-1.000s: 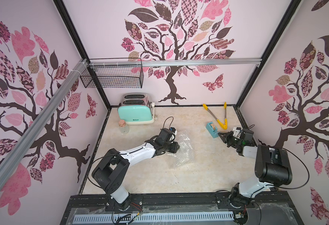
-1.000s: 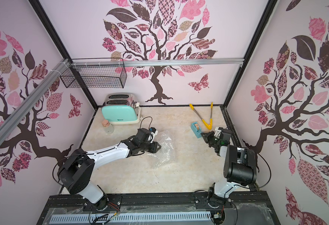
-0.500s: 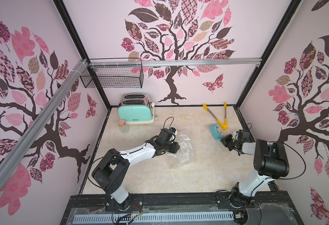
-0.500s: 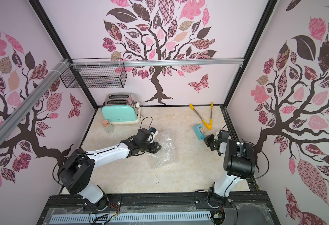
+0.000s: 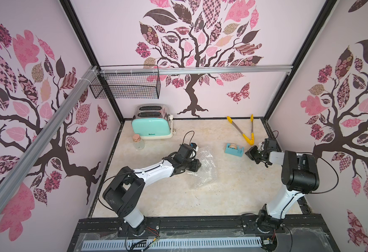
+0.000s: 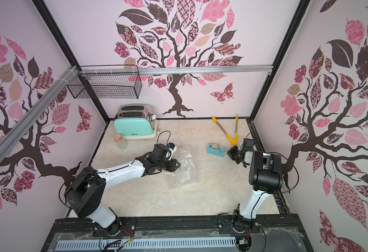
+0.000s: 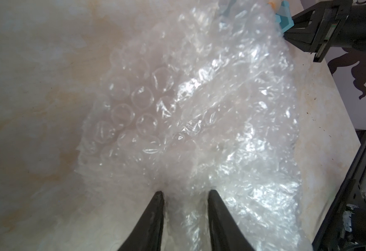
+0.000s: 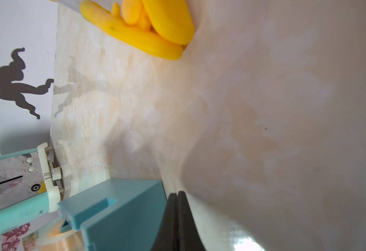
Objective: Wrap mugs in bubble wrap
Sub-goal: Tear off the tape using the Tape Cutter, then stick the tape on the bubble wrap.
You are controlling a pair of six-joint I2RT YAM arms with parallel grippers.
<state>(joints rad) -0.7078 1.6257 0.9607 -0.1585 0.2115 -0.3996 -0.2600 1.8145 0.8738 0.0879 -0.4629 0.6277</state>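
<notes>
The clear, crinkly bubble wrap [image 5: 208, 169] [image 6: 186, 170] lies crumpled mid-table. My left gripper [image 5: 198, 165] [image 6: 178, 165] is at its left edge. In the left wrist view the two dark fingers stand a little apart with a bunched wad of bubble wrap [image 7: 199, 108] pressed between them at the left gripper [image 7: 184, 192]. The mug is hidden; no white rim shows through the wrap. My right gripper [image 5: 250, 153] [image 6: 231, 153] sits low, just right of the blue tape dispenser [image 5: 234, 149]. Its jaws are pressed together at the right gripper [image 8: 176, 192].
Yellow-tipped tongs [image 5: 244, 131] lie at the back right, close behind the right gripper. A mint toaster [image 5: 151, 126] and a corked glass bottle [image 5: 138, 141] stand at the back left. A wire basket [image 5: 126, 87] hangs on the rail above them.
The right gripper has shifted slightly toward the front by the dispenser. The blue tape dispenser has turned and now lies lengthwise. The left arm and the bubble wrap have not moved.
</notes>
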